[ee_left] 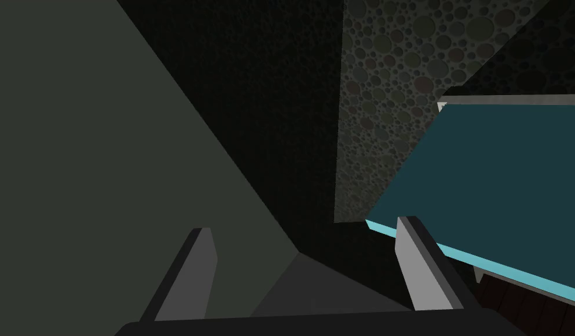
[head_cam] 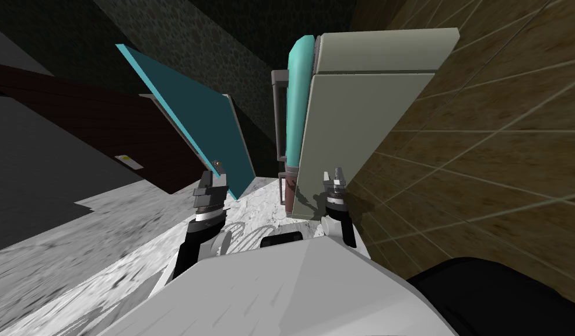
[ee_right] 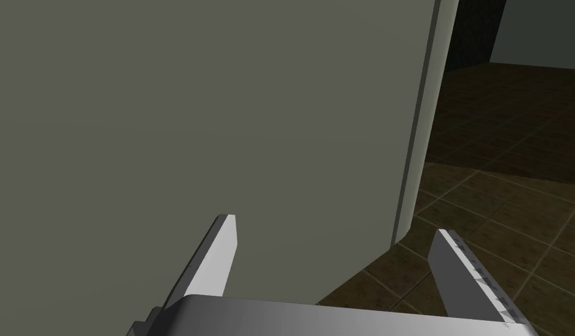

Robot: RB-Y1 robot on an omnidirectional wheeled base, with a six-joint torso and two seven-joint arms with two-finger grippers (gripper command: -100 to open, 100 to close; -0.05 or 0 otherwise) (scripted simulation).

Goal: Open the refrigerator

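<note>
Right gripper (head_cam: 333, 173) fingers apart, near refrigerator (head_cam: 362, 116); wall label (head_cam: 129, 161) unreadable.

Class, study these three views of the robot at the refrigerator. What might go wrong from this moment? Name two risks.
1. The open right gripper faces a plain grey side of the refrigerator, while what looks like its handle stands at the far edge. Closing here would likely grip nothing.
2. The open left gripper sits close to the edge of the teal door. Swinging that arm across may knock it.
</note>
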